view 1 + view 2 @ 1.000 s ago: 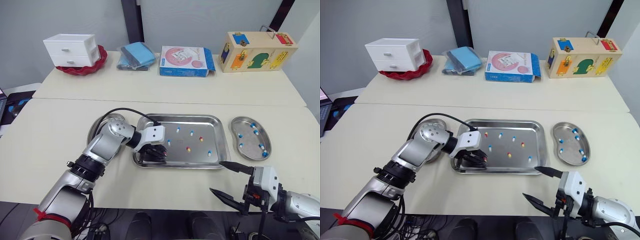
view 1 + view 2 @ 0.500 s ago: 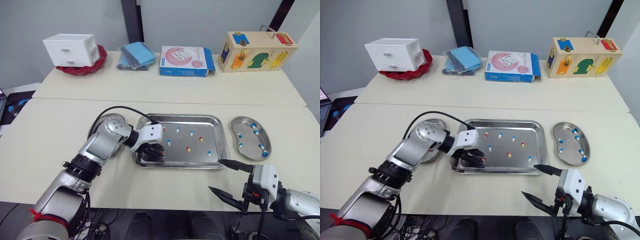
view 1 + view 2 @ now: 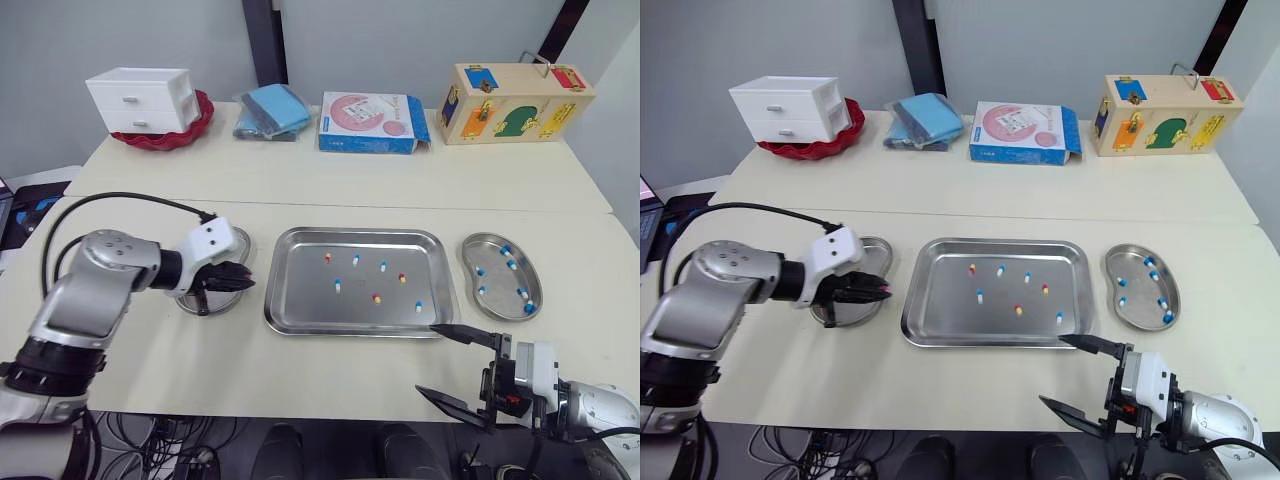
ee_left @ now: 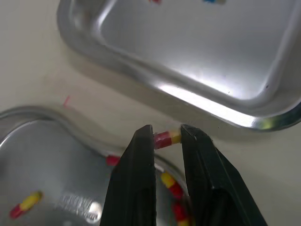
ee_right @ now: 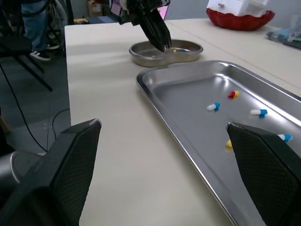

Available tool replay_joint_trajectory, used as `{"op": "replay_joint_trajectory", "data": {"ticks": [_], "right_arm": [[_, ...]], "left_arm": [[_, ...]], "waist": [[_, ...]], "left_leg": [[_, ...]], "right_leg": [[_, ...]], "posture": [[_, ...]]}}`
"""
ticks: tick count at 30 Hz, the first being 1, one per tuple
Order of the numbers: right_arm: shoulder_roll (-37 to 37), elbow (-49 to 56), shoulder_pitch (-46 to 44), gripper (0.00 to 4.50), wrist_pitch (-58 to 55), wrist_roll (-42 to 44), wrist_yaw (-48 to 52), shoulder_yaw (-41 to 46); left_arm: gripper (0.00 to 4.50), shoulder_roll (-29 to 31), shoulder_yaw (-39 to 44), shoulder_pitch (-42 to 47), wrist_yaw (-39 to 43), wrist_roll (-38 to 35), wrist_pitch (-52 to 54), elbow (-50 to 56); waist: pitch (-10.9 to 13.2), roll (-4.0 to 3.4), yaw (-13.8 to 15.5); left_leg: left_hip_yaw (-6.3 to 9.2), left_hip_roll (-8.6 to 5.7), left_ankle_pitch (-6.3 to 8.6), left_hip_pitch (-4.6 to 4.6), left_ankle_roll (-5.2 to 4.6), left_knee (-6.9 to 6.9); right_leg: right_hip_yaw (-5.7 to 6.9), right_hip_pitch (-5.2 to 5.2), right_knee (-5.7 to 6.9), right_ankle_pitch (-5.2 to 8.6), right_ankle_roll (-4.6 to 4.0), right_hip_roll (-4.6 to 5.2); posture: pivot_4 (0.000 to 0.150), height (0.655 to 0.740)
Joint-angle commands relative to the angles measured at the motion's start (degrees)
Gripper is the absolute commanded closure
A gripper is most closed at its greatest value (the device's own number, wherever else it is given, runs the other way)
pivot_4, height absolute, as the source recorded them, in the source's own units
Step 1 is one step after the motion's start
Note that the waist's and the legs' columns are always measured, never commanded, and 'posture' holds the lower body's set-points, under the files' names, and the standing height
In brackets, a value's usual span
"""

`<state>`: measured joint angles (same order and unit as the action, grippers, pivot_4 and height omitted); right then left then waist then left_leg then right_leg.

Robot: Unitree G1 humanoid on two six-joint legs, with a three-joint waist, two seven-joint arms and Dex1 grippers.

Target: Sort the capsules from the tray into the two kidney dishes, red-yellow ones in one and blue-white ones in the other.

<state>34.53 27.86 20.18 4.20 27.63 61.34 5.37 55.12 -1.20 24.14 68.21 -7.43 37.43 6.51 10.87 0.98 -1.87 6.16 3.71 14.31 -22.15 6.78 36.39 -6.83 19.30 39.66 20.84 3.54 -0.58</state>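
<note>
The steel tray [image 3: 300, 305] lies mid-table with a few red-yellow capsules [image 3: 377, 297] and several blue-white capsules [image 3: 338, 286]. Left of it is a kidney dish [image 4: 42, 155] holding several red-yellow capsules [image 4: 168, 182]. My left gripper [image 3: 245, 283] hovers over that dish's tray-side rim, shut on a red-yellow capsule [image 4: 167, 138]. The right kidney dish [image 3: 500, 288] holds several blue-white capsules [image 3: 521, 293]. My right gripper [image 3: 442, 366] stands open near the table's front edge, off the tray's front right corner, with nothing between its fingers.
On the far table stand a white drawer box [image 3: 141, 100] in a red bowl [image 3: 196, 122], a blue cloth [image 3: 272, 110], a flat carton [image 3: 371, 122] and a wooden toy box [image 3: 512, 102]. A black cable [image 3: 110, 199] loops over my left arm.
My left gripper has moved out of the tray's front left corner and leftward to above the left kidney dish, carrying the red-yellow capsule. The right gripper has barely shifted.
</note>
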Motion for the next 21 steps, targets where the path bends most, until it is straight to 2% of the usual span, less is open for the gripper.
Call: {"op": "replay_joint_trajectory", "data": {"ticks": [1, 8, 21], "right_arm": [[-0.15, -1.51, -1.69, 0.00, 2.22, 1.91, 2.59, -0.70], [-0.39, -5.54, -4.61, 0.00, 3.52, 2.27, 5.34, -2.01], [-0.80, -6.79, -4.58, 0.00, 4.85, 2.21, 5.80, -1.60]], "left_arm": [[3.67, 2.41, 6.02, -2.66, -3.22, -1.01, 1.29, 1.25], [3.67, 3.37, 9.50, -6.64, -7.30, -2.20, 3.05, 2.53], [3.67, 3.93, 7.98, -6.54, -9.59, -4.49, 4.97, 4.17]], "waist": [[0.00, 0.00, 0.00], [0.01, -0.01, 0.18], [0.00, -0.01, 0.07]], "left_leg": [[-0.01, 0.00, 0.00, 0.00, 0.00, 0.00], [0.00, 0.00, 0.00, 0.00, 0.00, -0.01], [-0.01, 0.00, 0.00, 0.01, 0.00, -0.02]], "right_leg": [[-0.01, 0.00, 0.00, 0.00, 0.00, 0.00], [0.01, 0.01, 0.00, 0.00, 0.00, 0.01], [0.00, 0.02, 0.01, 0.00, 0.00, 0.01]], "posture": [[0.150, 0.7400], [0.150, 0.7400], [0.150, 0.7400]]}}
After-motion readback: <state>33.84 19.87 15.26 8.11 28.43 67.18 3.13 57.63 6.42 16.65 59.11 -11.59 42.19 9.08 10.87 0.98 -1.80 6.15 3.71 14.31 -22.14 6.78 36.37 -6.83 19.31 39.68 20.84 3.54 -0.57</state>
